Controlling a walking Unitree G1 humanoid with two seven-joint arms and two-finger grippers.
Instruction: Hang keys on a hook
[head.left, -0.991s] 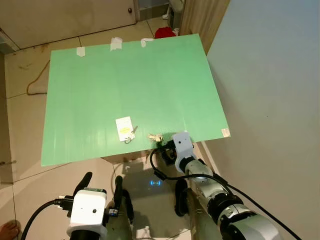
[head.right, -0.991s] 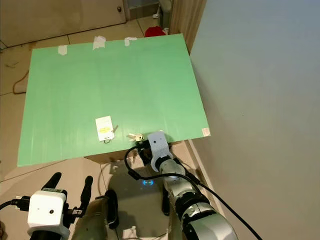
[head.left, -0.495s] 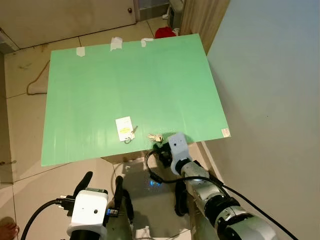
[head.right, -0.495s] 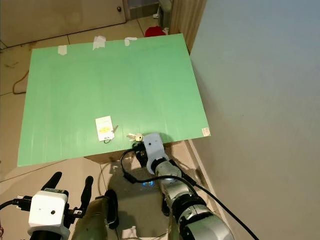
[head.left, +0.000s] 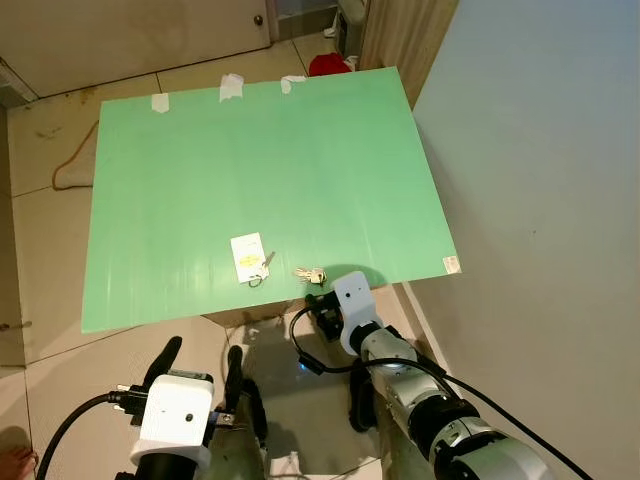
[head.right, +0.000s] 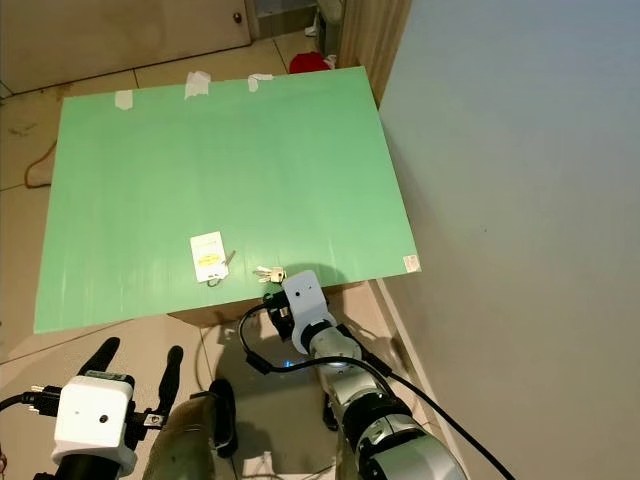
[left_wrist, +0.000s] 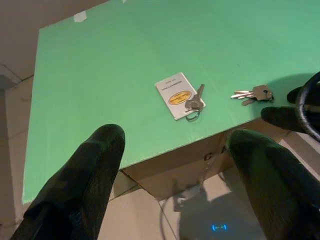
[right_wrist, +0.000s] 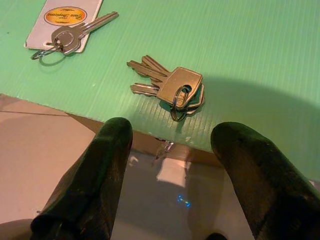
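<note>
Head view: green surface, key bunch near its front edge, tagged key beside, right claw just below the edge; right wrist: claw spread wide, empty, before the bunch; left wrist: left claw wide, empty.

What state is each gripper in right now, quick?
Left gripper: open, empty, short of the green board.
Right gripper: open, empty, fingers short of the key bunch, just below the board's edge.

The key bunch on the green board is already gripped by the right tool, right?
No. The key bunch lies loose near the edge of the green board; the right tool is open, short of it, as the right wrist view shows.
</note>
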